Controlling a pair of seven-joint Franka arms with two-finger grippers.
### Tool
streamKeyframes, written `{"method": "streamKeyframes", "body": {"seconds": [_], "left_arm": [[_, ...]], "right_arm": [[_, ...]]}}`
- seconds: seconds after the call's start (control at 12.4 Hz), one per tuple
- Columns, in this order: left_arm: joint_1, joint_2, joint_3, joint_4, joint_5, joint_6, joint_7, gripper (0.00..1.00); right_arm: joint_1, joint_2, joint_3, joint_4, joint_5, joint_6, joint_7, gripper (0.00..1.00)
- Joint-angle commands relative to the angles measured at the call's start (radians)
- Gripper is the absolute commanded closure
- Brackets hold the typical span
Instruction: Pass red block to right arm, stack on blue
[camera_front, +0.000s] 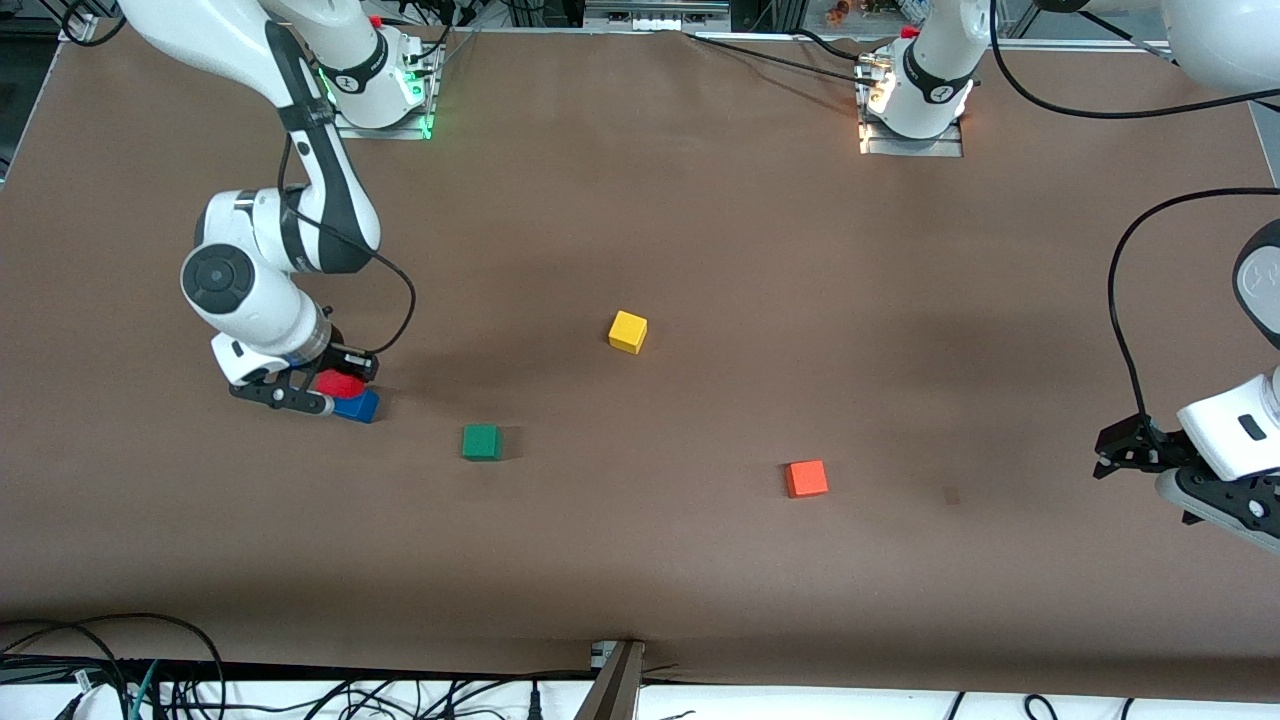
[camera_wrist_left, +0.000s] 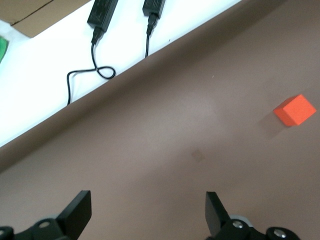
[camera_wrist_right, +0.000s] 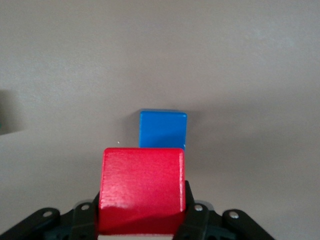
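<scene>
My right gripper (camera_front: 335, 385) is shut on the red block (camera_front: 340, 382), low over the table at the right arm's end. The blue cube (camera_front: 360, 407) lies on the table just under it, partly covered by the red block; I cannot tell whether the two touch. In the right wrist view the red block (camera_wrist_right: 141, 187) fills the right gripper (camera_wrist_right: 141, 202), and the blue cube (camera_wrist_right: 163, 130) shows past its edge, a little off-centre. My left gripper (camera_front: 1150, 470) is moving, open, over the left arm's end of the table. In the left wrist view the left gripper (camera_wrist_left: 147, 207) holds nothing.
A green cube (camera_front: 481, 442) lies beside the blue one, toward the middle. A yellow cube (camera_front: 628, 331) sits mid-table. An orange cube (camera_front: 806, 478) (camera_wrist_left: 295, 110) lies toward the left arm's end. Cables (camera_wrist_left: 95, 70) run past the table's front edge (camera_wrist_left: 150, 65).
</scene>
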Motion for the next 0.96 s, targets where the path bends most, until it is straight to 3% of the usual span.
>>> {"method": "streamKeyframes", "body": {"seconds": [0.0,0.48,0.88], "left_arm": [[0.003,-0.076,0.018,-0.023,0.034,-0.024,-0.018,0.0],[0.016,-0.176,0.018,-0.021,0.039,-0.286,-0.082,0.0],[0.013,-0.204,0.012,-0.018,0.019,-0.403,-0.137,0.0]], "right_arm": [[0.011,-0.066,-0.02,-0.128,-0.018,0.121,-0.013,1.0],[0.006,-0.002,-0.029,-0.158,-0.018,0.307,-0.016,1.0],[0.005,0.038,-0.028,-0.158,-0.016,0.375,-0.016,1.0]]}}
